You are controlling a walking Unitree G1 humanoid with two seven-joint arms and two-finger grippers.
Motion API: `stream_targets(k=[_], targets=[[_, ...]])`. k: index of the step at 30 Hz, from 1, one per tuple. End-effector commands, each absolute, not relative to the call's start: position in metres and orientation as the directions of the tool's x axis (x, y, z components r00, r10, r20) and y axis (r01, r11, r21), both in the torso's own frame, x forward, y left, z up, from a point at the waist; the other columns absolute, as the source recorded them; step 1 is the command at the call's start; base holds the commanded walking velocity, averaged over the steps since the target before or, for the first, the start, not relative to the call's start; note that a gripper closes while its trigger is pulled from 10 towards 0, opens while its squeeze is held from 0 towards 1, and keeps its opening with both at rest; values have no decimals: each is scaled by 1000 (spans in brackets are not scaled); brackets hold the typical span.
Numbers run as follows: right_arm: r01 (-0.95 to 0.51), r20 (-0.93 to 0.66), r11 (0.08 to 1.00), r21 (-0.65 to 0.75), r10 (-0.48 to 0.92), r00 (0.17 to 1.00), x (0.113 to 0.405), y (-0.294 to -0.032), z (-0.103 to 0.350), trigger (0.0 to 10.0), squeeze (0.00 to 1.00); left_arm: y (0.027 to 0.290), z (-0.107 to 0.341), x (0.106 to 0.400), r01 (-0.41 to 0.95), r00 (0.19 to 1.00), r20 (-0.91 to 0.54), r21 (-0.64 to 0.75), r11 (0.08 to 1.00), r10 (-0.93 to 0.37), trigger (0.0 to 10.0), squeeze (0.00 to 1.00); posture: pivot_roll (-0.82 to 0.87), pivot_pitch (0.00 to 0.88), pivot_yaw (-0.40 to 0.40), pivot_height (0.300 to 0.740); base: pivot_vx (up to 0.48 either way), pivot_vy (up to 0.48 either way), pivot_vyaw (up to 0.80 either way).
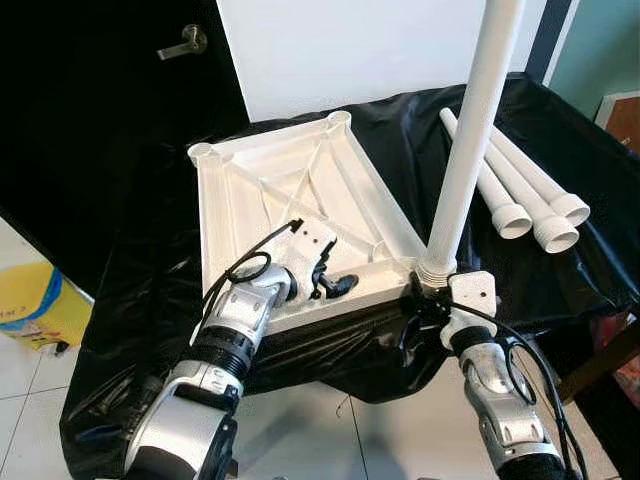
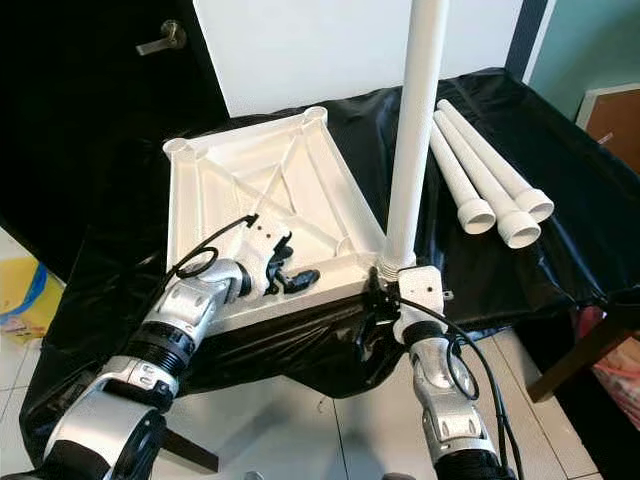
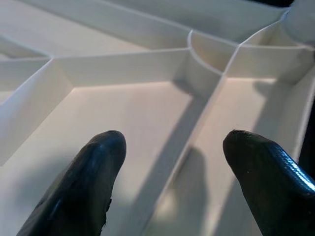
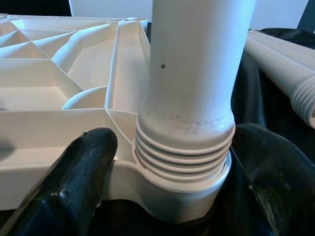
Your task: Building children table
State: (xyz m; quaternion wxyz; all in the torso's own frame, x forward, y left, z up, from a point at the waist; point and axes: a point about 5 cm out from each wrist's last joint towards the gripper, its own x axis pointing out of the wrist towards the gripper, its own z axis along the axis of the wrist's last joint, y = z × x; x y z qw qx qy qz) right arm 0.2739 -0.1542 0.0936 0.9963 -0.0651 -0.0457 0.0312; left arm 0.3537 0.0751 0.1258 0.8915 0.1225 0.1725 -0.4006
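Left eye view: you see the tabletop (image 1: pixel 290 210) inverted on black sheeting (image 1: pixel 150 300), one leg (image 1: pixel 470 140) upright in its near corner socket, three spare legs (image 1: pixel 520 190) lying beside; left wrist view: left gripper (image 3: pixel 172 167) spread, empty, over ribs; right wrist view: right gripper (image 4: pixel 172 172) straddles the leg's threads, which are partly exposed, so seating looks unfinished.

Black sheet (image 1: pixel 560 270) covers the work surface, glossy, creased, hanging over the near edge. Floor (image 1: pixel 330 440) — pale tiles, grey grout lines. Far left: dark door (image 1: pixel 100 120) with a metal lever handle (image 1: pixel 183 43). White wall panel (image 1: pixel 350 50) straight behind, evenly lit. Teal wall (image 1: pixel 600 50) at far right, dark vertical post (image 1: pixel 548 35) beside it. Yellow bin (image 1: pixel 35 305) on the floor at left — partly cut off. Dark wooden bar (image 2: pixel 580 350) at lower right, tilted.
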Motion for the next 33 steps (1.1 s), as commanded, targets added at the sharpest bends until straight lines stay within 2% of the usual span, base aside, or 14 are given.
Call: stream_targets(k=[1, 5, 19, 20, 21, 22, 33], targets=[[-63, 73, 989, -135, 74, 995, 273, -153, 92, 10000, 0, 94, 122, 364, 525, 813, -403, 198, 828, -420, 10000, 0, -257, 26, 115, 740, 0, 0, 0], [-62, 76, 989, -137, 73, 994, 273, -154, 93, 10000, 0, 103, 115, 366, 499, 815, -452, 227, 836, -363, 10000, 0, -259, 33, 125, 740, 0, 0, 0], [-44, 78, 990, -132, 55, 995, 270, -153, 95, 10000, 0, 111, 108, 371, 497, 797, -516, 264, 827, -314, 10000, 0, -270, 40, 134, 740, 0, 0, 0], [-42, 78, 990, -131, 53, 996, 270, -153, 95, 10000, 0, 112, 109, 372, 491, 799, -514, 260, 832, -311, 4824, 0, -272, 38, 134, 740, 0, 0, 0], [-42, 78, 990, -131, 53, 996, 270, -153, 95, 10000, 0, 112, 109, 372, 491, 799, -514, 260, 832, -311, 4824, 0, -272, 38, 134, 740, 0, 0, 0], [-42, 79, 990, -132, 53, 995, 270, -153, 95, 10000, 0, 113, 110, 373, 481, 805, -508, 253, 839, -308, 0, 0, -273, 36, 134, 740, 0, 0, 0], [-46, 79, 990, -135, 57, 995, 273, -153, 96, 10000, 0, 122, 115, 378, 415, 844, -459, 230, 880, -277, 0, 0, -268, 26, 126, 740, 0, 0, 0]])
